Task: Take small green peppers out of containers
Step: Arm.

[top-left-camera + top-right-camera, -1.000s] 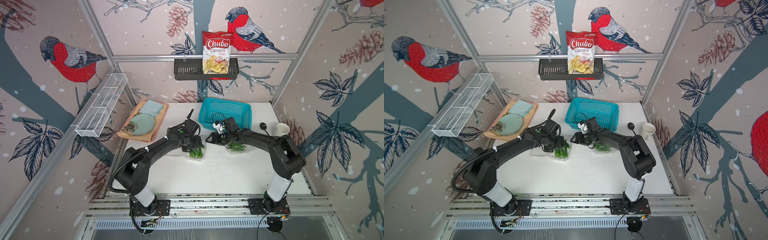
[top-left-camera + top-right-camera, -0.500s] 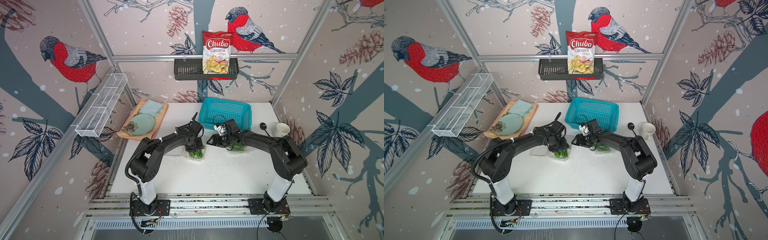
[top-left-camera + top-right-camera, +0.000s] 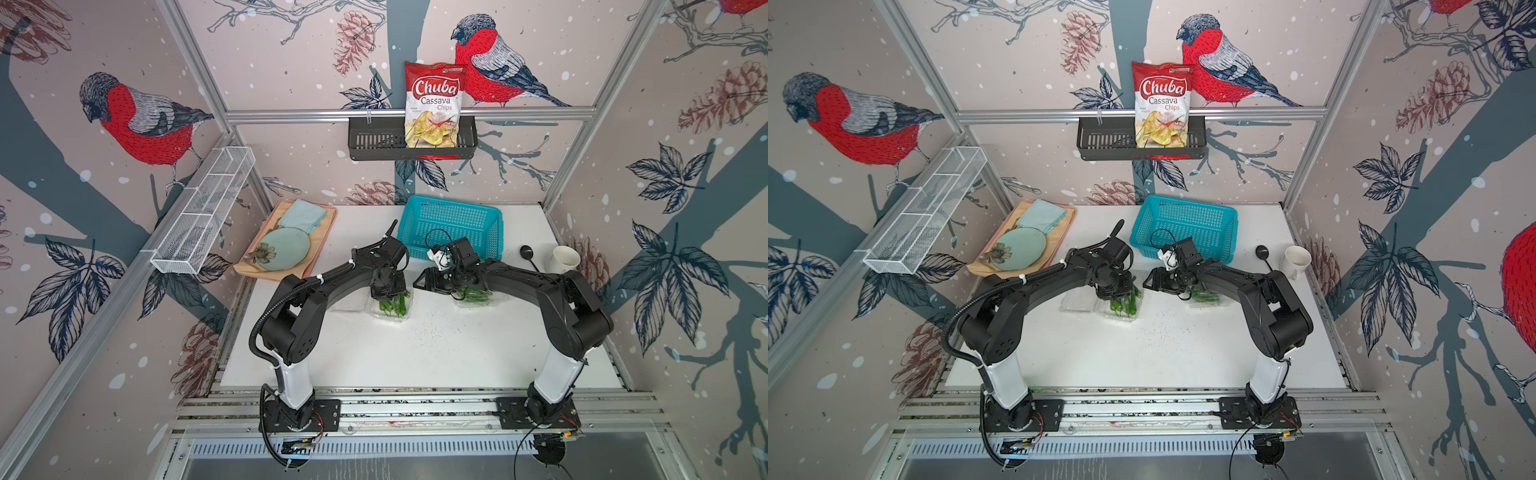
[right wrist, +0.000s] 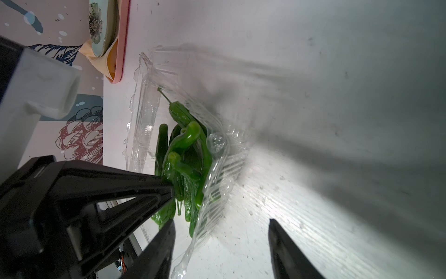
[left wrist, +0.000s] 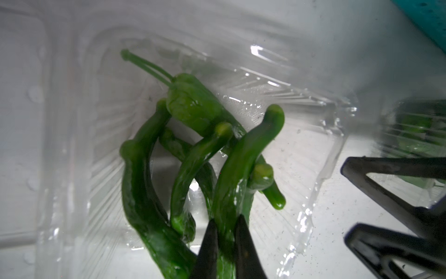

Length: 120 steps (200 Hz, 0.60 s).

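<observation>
One pepper (image 5: 242, 164) sits clenched in the left claw (image 5: 226, 219) inside a container (image 5: 277, 96) mid-tabletop (image 3: 415, 353), while the right claw (image 4: 221, 220) hangs released nearby.

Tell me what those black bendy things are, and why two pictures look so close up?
They are two robot arms standing at a white table. Two pictures look down from above; two come from little cameras on the wrists. On the table are a turquoise basket, a plate on a tray, a cup and two clear containers of small green peppers. The left arm has its jaws shut on one pepper. The right arm holds its jaws open and empty.
</observation>
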### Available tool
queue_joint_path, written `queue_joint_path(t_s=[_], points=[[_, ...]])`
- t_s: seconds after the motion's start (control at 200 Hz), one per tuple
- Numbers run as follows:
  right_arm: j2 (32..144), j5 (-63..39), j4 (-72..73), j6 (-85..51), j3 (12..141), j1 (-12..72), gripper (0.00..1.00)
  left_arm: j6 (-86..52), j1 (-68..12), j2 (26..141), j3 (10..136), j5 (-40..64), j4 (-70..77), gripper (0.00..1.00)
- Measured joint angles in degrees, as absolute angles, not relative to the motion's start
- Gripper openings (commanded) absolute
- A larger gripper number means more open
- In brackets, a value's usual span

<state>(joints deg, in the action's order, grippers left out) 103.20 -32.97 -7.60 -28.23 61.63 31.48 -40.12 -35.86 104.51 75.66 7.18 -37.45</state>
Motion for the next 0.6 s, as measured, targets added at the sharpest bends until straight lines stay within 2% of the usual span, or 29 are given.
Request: queue_joint_path(t_s=[0.38, 0.6], points=[[99.2, -33.04, -7.51, -28.25, 62.24, 30.55, 0.62, -35.24, -35.44, 98.8, 85.8, 5.58, -44.07, 0.07], [92.07, -32.97, -7.55, -28.51, 61.78, 25.3, 0.62, -32.34, -33.36, 99.48, 96.6, 6.37, -45.41, 0.07]])
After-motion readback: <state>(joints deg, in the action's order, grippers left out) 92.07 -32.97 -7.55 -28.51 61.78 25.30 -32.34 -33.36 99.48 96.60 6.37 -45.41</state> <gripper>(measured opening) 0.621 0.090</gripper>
